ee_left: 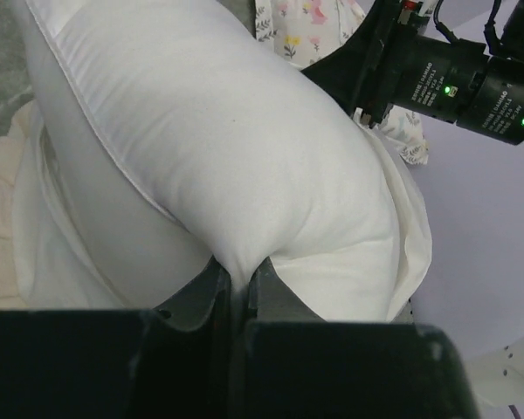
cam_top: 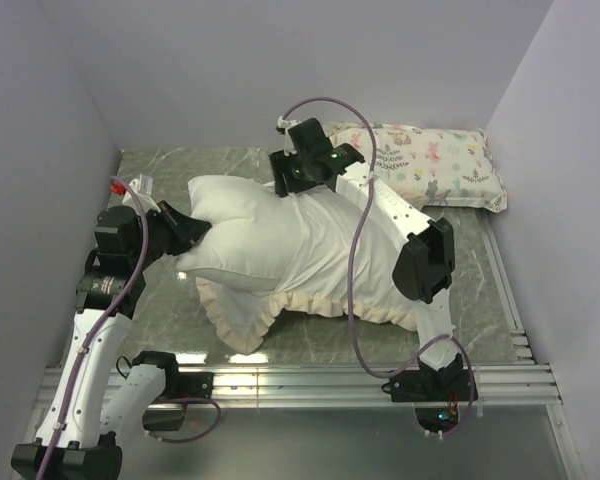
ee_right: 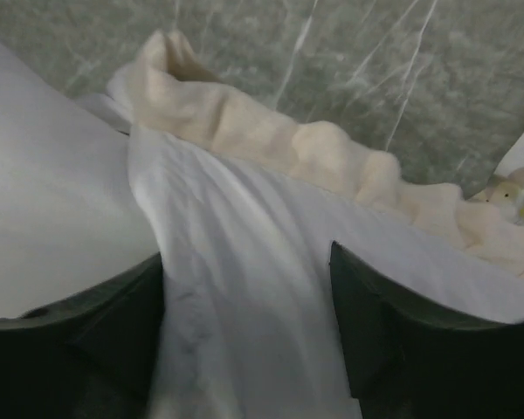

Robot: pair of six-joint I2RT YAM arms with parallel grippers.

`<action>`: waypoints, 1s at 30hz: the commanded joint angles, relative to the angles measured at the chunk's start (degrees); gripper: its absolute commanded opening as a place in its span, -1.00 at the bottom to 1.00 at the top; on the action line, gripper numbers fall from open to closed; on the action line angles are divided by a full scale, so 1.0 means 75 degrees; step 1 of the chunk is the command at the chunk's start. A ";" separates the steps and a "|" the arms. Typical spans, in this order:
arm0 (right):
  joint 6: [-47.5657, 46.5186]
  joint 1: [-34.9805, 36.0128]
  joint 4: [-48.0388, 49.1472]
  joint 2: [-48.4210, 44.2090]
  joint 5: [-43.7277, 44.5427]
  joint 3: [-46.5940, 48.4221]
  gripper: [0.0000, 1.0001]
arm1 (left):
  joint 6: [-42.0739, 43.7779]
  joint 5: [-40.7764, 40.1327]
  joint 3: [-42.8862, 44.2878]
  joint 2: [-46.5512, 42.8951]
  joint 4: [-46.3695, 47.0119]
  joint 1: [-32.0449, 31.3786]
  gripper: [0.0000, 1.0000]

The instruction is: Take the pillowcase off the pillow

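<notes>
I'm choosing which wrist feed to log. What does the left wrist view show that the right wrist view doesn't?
Only the left wrist: the left gripper pinching a fold of the pillow, with the right arm beyond. Only the right wrist: the right gripper, its fingers apart over white cloth. Both: the pillow, the cream pillowcase, the marble table and a bit of the printed pillow.

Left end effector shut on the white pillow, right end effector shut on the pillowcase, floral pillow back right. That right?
Not quite. The right end effector is open, not shut: the right wrist view shows its fingers wide apart with pillowcase cloth between them. The rest holds: left end effector shut on the pillow, floral pillow back right.
</notes>
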 commanded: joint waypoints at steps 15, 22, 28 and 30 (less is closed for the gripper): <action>0.0892 -0.2181 0.0518 -0.2285 0.0723 -0.2767 -1.00 | -0.0191 -0.3149 0.1439 -0.1364 -0.1227 -0.0057 -0.99; 0.1232 -0.2607 0.1151 -0.3153 0.0246 -0.3484 -1.00 | -0.0599 -0.4126 0.0645 -0.1365 -0.1219 -0.0057 -0.99; 0.0812 -0.1075 0.1422 -0.3377 0.0675 -0.3531 -1.00 | -0.1432 -0.4477 -0.0924 -0.0897 -0.0270 -0.0057 -0.99; 0.0776 -0.0850 0.1351 -0.3423 0.0759 -0.3449 -0.55 | -0.1550 -0.4607 -0.1243 -0.0487 0.0199 -0.0046 -0.99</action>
